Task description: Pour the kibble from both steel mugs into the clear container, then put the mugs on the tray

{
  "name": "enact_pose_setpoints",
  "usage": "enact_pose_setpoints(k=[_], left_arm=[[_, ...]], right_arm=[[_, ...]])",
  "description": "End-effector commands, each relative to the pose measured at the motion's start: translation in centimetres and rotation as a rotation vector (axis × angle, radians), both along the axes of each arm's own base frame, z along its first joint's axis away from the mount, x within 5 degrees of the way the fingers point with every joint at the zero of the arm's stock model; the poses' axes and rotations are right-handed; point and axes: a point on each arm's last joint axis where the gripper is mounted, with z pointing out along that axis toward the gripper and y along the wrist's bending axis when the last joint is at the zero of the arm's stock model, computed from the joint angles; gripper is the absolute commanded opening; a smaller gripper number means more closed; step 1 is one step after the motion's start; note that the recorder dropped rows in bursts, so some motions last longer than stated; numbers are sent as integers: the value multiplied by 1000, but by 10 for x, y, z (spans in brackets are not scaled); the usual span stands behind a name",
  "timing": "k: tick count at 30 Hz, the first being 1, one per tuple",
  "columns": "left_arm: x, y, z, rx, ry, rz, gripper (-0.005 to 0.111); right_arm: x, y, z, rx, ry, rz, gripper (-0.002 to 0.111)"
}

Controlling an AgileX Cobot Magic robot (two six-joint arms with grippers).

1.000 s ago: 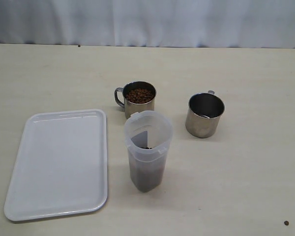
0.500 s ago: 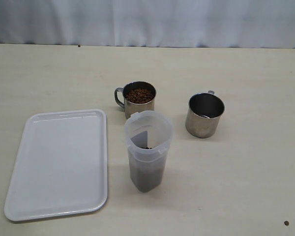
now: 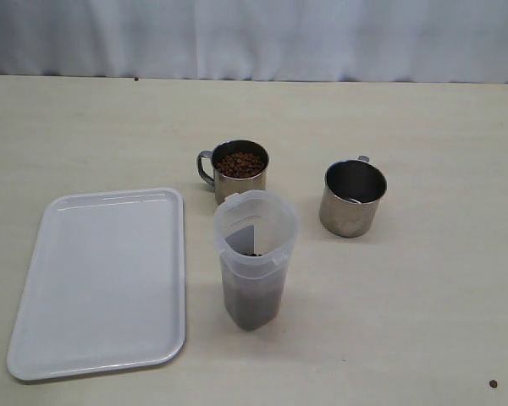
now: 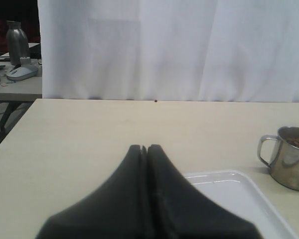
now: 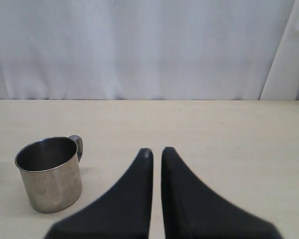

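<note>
One steel mug (image 3: 240, 169) holds brown kibble (image 3: 240, 164); it also shows in the left wrist view (image 4: 289, 157). The other steel mug (image 3: 352, 199) stands empty to its right, seen again in the right wrist view (image 5: 51, 173). In front of them the clear container (image 3: 254, 258) stands upright with kibble in its lower part. The white tray (image 3: 102, 279) lies flat on the left, bare. My left gripper (image 4: 144, 148) is shut and empty, short of the tray. My right gripper (image 5: 156, 151) is shut with only a thin slit, empty, beside the empty mug. Neither gripper appears in the exterior view.
A single stray pellet (image 3: 493, 384) lies near the table's front right corner. A white curtain (image 3: 254, 38) hangs behind the table's far edge. Beyond the table's side, a desk with a metal bottle (image 4: 17, 42) shows in the left wrist view.
</note>
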Motion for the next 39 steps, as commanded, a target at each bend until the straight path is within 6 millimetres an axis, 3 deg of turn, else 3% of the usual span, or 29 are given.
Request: enact_pose_setpoints(k=[1, 9, 15, 18, 23, 26, 33, 36, 39], left_arm=[[0, 0, 0, 1, -9, -7, 0], [0, 0, 1, 0, -20, -6, 0], [0, 1, 22, -29, -247, 13, 0], [-3, 4, 37, -129, -412, 25, 0], [-1, 0, 40, 10, -443, 6, 0], [13, -4, 32, 106, -319, -31, 0], [58, -15, 12, 44, -112, -124, 0], [77, -22, -12, 83, 54, -202, 0], [110, -31, -26, 122, 177, -293, 0]], right_arm=[[0, 0, -1, -5, -3, -4, 5], [0, 0, -1, -5, -3, -4, 5], [0, 0, -1, -5, -3, -4, 5], [0, 0, -1, -5, -3, -4, 5], [0, 0, -1, -5, -3, -4, 5], [0, 0, -1, -5, -3, -4, 5], [0, 0, -1, -5, -3, -4, 5], [0, 0, -1, -5, -3, -4, 5], [0, 0, -1, -5, -3, -4, 5]])
